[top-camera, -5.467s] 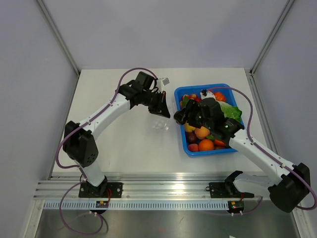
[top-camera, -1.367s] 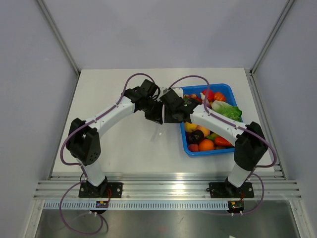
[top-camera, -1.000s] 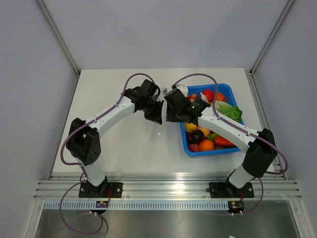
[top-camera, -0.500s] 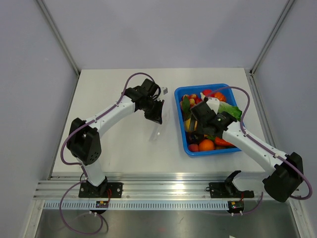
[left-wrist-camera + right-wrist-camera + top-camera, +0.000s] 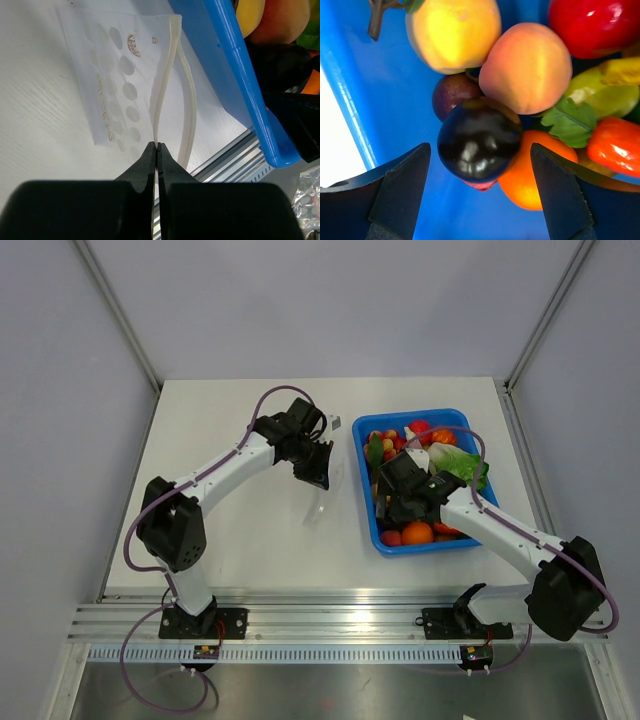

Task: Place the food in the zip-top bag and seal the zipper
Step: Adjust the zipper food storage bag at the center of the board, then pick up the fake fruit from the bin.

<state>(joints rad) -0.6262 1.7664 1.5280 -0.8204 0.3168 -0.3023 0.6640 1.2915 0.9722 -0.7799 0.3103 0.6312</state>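
The food (image 5: pixel 479 142), a glossy dark plum, sits in the blue tray (image 5: pixel 350 100) on top of an orange fruit (image 5: pixel 532 187), touching a peach (image 5: pixel 527 67) and a smaller purplish fruit (image 5: pixel 451 95). It looks hard, light and slippery, likely to roll or squirt out, so I would grip it across its widest middle. The right claw (image 5: pixel 479 165) straddles it, spread wide, with nothing in its hold. Over on the worktop (image 5: pixel 240 530), just beside the tray, the left claw (image 5: pixel 156 147) is pinched tight on one lip of the zipper (image 5: pixel 167 75), and the limp zip-top bag (image 5: pixel 115 90) gapes slightly. That film is flimsy, so the stiffer strip is the place to take it.
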